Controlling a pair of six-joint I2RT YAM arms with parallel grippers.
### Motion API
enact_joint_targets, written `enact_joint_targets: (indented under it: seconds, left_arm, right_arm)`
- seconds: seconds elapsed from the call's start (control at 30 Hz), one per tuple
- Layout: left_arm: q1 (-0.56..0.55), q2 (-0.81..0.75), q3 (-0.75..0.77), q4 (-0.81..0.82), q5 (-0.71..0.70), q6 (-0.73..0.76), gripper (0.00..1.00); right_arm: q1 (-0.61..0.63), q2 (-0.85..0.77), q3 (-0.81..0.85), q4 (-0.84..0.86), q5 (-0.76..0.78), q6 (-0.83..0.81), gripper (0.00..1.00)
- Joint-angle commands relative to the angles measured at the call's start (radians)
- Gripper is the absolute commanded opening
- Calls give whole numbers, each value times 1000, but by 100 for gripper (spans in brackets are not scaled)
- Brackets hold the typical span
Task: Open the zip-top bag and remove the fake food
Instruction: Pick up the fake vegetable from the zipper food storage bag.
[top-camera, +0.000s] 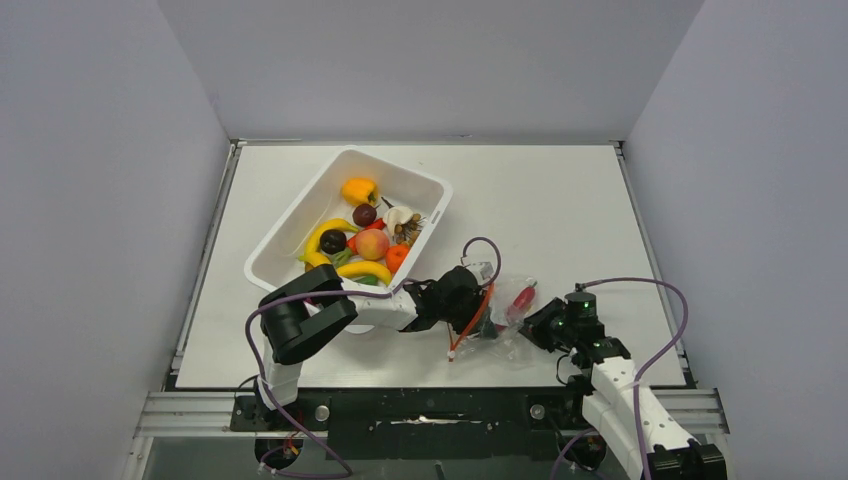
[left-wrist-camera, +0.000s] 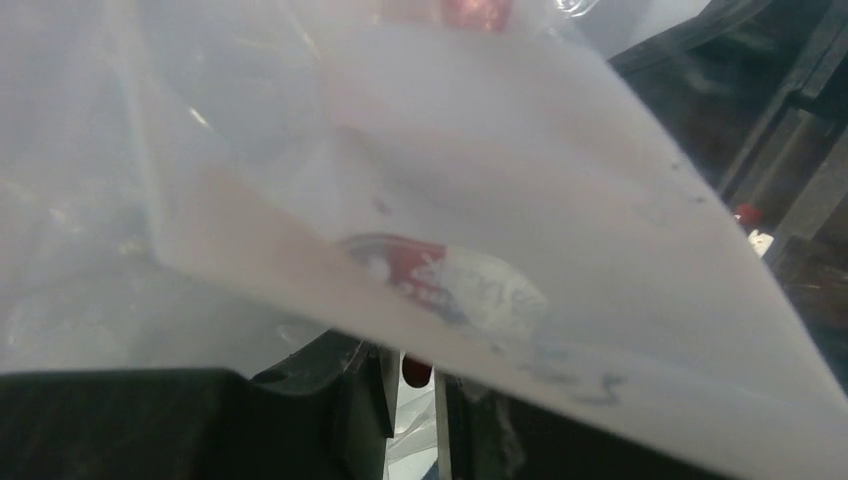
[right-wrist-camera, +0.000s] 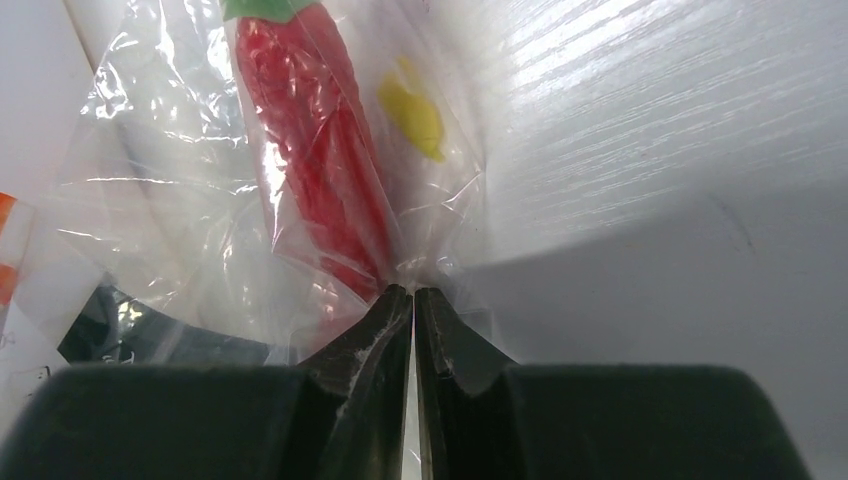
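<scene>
Zip-top bag (top-camera: 503, 332), crinkly clear plastic, lying on the white table (top-camera: 560, 210) near its near edge, right of centre, between the two arms. Thin red-orange zip strip (top-camera: 472, 322) runs along the bag's left edge, beside the left arm.

Contents: glossy red plastic chili (right-wrist-camera: 320, 170) with a green stem end, and a small yellow piece (right-wrist-camera: 412, 112) just beside it. Both are inside the film, so the fake food here is judged not yet removed.

Right gripper (right-wrist-camera: 413, 295): black fingers pressed together on a gathered corner of the zip-top bag's right edge, probably to anchor it while the mouth is worked.

Left gripper (left-wrist-camera: 411, 385): jaws narrow, at the zip side. Film hangs across its camera, and whether any is pinched between the jaws cannot be told.

White rectangular plastic tub (top-camera: 290, 215), far and left of the bag, holds loose glossy toy fruit (top-camera: 372, 243). It looks like the drop-off point for emptied items.
</scene>
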Motion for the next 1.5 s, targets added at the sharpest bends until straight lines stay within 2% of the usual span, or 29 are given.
enact_joint_targets:
  seconds: [0.0, 0.07, 0.23, 0.37, 0.63, 0.77, 0.97, 1.1, 1.2, 1.27, 1.47]
  left_arm:
    - [-2, -69, 5, -11, -52, 26, 9]
    - [-2, -91, -6, -39, -67, 40, 4]
    - [5, -161, -61, -106, -80, 76, 1]
    - [22, -221, -97, -136, -40, 106, 0]
    - [33, -284, -47, -376, -40, 235, 0]
    - [32, -299, -37, -457, -67, 268, 0]
    - [32, -337, -52, -445, -88, 260, 0]
    - [32, -354, -51, -427, -102, 254, 0]
    - [33, -364, -53, -426, -113, 252, 0]
    - [33, -373, -55, -420, -121, 248, 0]
    - [36, -395, -61, -401, -140, 231, 0]
  right_arm:
    - [-6, -26, -5, -62, 42, -21, 10]
    - [-6, -45, 5, -97, 75, -19, 9]
    - [-9, -82, 19, -161, 133, -13, 9]
    - [-11, -83, 21, -166, 139, -7, 9]
    - [-13, -101, 47, -196, 163, -10, 9]
    - [-13, -168, 75, -176, 101, -45, 12]
    - [-11, -274, 156, -175, 62, -95, 21]
    - [-11, -274, 212, -143, -10, -141, 35]
    - [-11, -249, 239, -77, -116, -167, 51]
    - [-9, -231, 249, -29, -182, -177, 57]
    - [47, -199, 193, 133, -311, -174, 63]
